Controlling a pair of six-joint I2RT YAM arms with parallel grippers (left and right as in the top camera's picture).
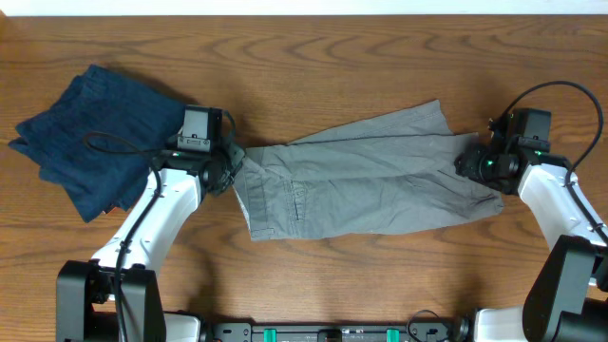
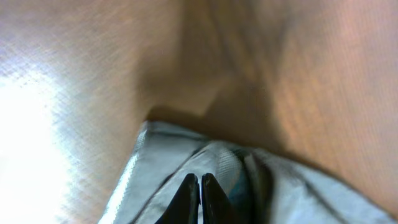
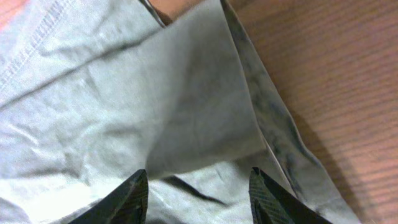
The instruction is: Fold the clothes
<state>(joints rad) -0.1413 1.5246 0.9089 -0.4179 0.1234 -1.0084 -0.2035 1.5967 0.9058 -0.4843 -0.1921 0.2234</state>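
Note:
The grey shorts [image 1: 370,180] lie spread across the middle of the table, waistband to the left and leg ends to the right. My left gripper [image 1: 231,169] sits at the waistband's left end, where the cloth bunches toward it. In the left wrist view its fingertips [image 2: 199,177] are pressed together on the raised grey fabric [image 2: 149,162]. My right gripper [image 1: 465,163] hovers over the leg end. Its fingers stand apart above the wrinkled grey cloth [image 3: 124,93] in the right wrist view, and the gripper [image 3: 198,171] has nothing between them.
A dark navy garment [image 1: 90,138] lies crumpled at the far left, just behind my left arm. Bare wooden table [image 1: 332,57] runs along the back and in front of the shorts. Beside the leg hem, bare wood [image 3: 336,93] shows on the right.

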